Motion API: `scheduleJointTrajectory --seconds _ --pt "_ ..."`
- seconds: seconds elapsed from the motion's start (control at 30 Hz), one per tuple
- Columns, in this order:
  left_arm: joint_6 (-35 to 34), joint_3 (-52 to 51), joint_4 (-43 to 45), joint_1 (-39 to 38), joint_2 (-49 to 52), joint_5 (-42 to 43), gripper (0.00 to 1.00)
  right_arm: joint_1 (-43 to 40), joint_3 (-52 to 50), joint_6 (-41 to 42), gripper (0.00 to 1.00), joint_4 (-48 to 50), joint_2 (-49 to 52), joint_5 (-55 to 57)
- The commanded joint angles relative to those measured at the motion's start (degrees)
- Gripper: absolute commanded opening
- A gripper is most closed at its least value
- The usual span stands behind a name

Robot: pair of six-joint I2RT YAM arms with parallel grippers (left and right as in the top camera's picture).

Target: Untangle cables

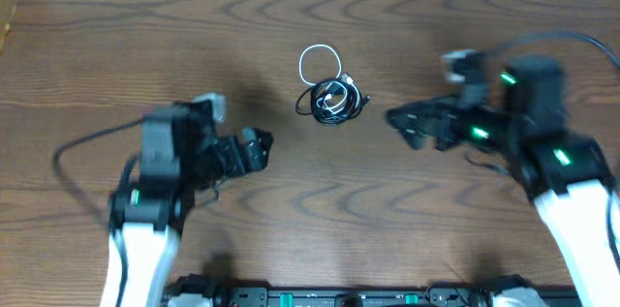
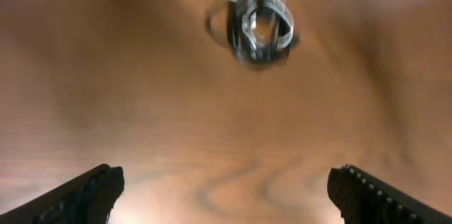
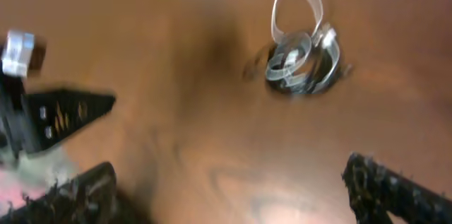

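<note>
Left pincer: the left pincer (image 1: 260,145) stands wide apart and holds nothing. It hangs over bare wood on the left half of the counter (image 1: 194,26), its tips turned toward the middle.
Right pincer: the right pincer (image 1: 397,123) is also spread wide and empty, on the right half of the counter. Its tips face left toward the same spot.
Gap to the work: neither pincer touches the cables (image 1: 332,97). The right one is near them and the left one is somewhat farther off.
Where the cables lie: in one small knot at about the middle of the counter, a little toward the far edge, between the two pincers.
Make-up of the knot: the black cables (image 1: 336,106) are wound in a tight coil. The white cable (image 1: 319,63) is threaded through it and sticks out as one open loop. The black strands cannot be counted, but some plug ends can be picked out.
Long axis: from the coil to the white loop, running near edge to far edge and leaning slightly left at the far end.
Step in hand: judged to be the approach, with no strand taken up yet.
Next move calls for: probably one pincer pinning the black coil while the other closes on the free white loop, the easiest strand to reach, and draws it toward the far edge.
</note>
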Motion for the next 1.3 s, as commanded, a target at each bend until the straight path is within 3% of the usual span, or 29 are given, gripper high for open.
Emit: scheduleJointTrajectory --seconds 0.0,0.13,0.5,0.6,0.73,0.87,1.03,1.13,1.27 --pt "1.95 4.96 -2.23 -0.13 8.37 11.02 0.98 4.92 6.78 -3.41 0.99 -4.81 8.74 8.07" --pt "0.11 5.16 -1.57 -0.13 15.52 19.82 0.98 7.13 10.16 -3.32 0.99 -2.75 17.09 11.91" --pt "-0.81 5.09 -1.73 -0.13 24.26 18.51 0.98 9.35 10.14 2.62 0.99 11.26 32.06 9.64" --pt "-0.81 5.09 -1.57 -0.13 24.94 14.49 0.98 9.42 10.4 2.56 0.91 12.87 35.06 9.7" --pt "-0.83 5.09 -1.55 -0.13 25.24 13.09 0.98 8.28 16.33 2.75 0.98 6.62 39.47 9.64" --pt "-0.83 5.09 -1.03 -0.13 25.24 13.07 0.98 8.15 27.02 -2.08 0.97 -3.8 44.52 9.86" --pt "-0.83 5.07 -0.48 -0.13 25.24 13.07 0.98 8.48 32.46 -2.4 0.75 -6.75 47.76 15.67" --pt "-0.83 4.81 -0.48 -0.13 25.24 13.05 0.98 8.68 32.35 -1.36 0.49 -3.98 49.51 17.86" --pt "-0.81 4.33 -0.52 -0.13 25.24 13.07 0.98 9.49 32.33 -0.68 0.5 -0.2 52.19 18.84"
